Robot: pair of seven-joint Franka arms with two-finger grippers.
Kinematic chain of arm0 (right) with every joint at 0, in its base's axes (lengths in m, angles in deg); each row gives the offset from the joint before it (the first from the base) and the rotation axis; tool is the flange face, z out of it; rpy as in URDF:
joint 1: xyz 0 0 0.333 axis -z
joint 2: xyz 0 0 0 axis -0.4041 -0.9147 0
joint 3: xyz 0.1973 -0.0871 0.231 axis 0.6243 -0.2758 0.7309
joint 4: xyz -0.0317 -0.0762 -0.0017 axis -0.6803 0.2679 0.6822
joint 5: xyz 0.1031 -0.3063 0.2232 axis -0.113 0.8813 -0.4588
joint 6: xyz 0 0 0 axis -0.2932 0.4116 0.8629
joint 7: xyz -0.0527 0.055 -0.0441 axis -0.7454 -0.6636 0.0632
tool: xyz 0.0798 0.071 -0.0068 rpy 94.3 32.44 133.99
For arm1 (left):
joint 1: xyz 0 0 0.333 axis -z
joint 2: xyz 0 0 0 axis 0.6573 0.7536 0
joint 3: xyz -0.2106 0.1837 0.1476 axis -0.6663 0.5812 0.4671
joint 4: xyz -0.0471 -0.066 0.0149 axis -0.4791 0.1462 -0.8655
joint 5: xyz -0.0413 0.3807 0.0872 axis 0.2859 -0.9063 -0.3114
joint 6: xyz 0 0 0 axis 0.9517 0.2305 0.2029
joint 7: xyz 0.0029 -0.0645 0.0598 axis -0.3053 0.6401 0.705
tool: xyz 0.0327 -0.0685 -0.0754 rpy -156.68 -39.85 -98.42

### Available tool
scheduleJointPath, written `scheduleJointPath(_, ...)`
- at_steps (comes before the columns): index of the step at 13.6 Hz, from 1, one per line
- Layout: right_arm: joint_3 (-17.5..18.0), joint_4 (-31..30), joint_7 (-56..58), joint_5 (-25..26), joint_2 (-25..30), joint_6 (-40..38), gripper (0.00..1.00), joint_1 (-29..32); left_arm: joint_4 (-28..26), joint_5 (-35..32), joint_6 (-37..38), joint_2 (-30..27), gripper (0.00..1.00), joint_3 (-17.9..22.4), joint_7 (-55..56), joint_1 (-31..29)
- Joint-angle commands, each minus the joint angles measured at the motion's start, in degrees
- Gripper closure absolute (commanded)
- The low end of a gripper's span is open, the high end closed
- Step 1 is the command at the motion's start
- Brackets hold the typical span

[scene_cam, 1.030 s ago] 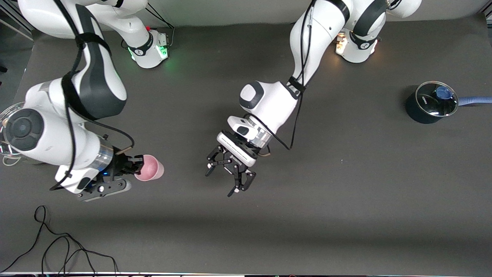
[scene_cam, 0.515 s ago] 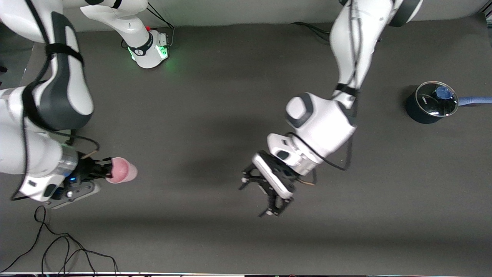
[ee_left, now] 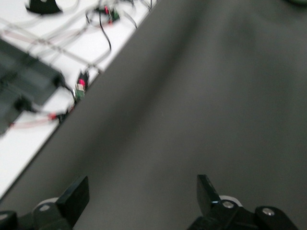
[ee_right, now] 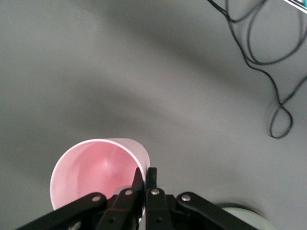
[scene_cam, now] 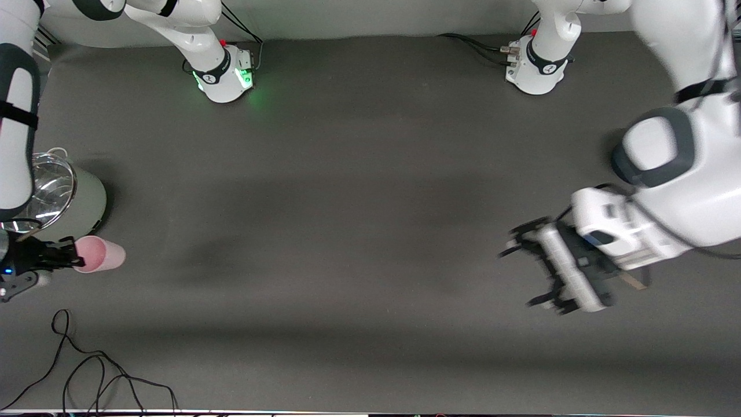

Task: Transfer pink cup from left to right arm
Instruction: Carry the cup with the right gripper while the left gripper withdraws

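I see the right gripper (scene_cam: 69, 255) with its fingers (ee_right: 144, 184) pinched on the pink cup's (scene_cam: 99, 255) rim, a pale green pot (scene_cam: 87, 202) just beside them, black cable (scene_cam: 87, 370) below. My left gripper (scene_cam: 529, 272) hangs spread wide and empty over bare worktop (scene_cam: 347, 202).

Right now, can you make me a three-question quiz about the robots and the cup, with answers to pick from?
1. Where is the pink cup?
A. In the right hand
B. In the left hand
C. Inside the pale green pot

2. What colour is the inside of the cup?
A. Blue
B. Pink
C. Yellow

3. How is the left hand?
A. Shut on the cup
B. Shut on a cable
C. Open with nothing in it

Answers: 1 A, the right hand's fingers pinch the cup's rim in the right wrist view. 2 B, the right wrist view looks straight into its pink inside. 3 C, its fingers stand wide apart over bare table.
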Motion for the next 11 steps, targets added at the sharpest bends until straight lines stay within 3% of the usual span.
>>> scheduleJointPath(1,0.6,0.0,3.8,0.5,-3.9,4.9,1.0,2.8,-3.2,-9.2,9.0,-5.5,0.0,-0.1,2.5,-1.4)
scheduleJointPath(6,0.8,-0.1,7.9,-3.2,-14.5,19.3,1.0,6.4,-3.0,-18.6,20.6,-9.0,0.0,2.7,24.0,-1.2)
scheduleJointPath(9,0.9,-0.1,9.5,-5.8,-17.2,21.5,1.0,7.0,-3.8,-19.8,27.9,-9.8,0.0,2.9,43.3,-1.4)
scheduleJointPath(11,0.9,-0.1,9.6,-5.9,-17.6,21.6,1.0,7.1,-9.7,-21.5,27.2,-13.8,0.0,2.9,48.6,-1.2)
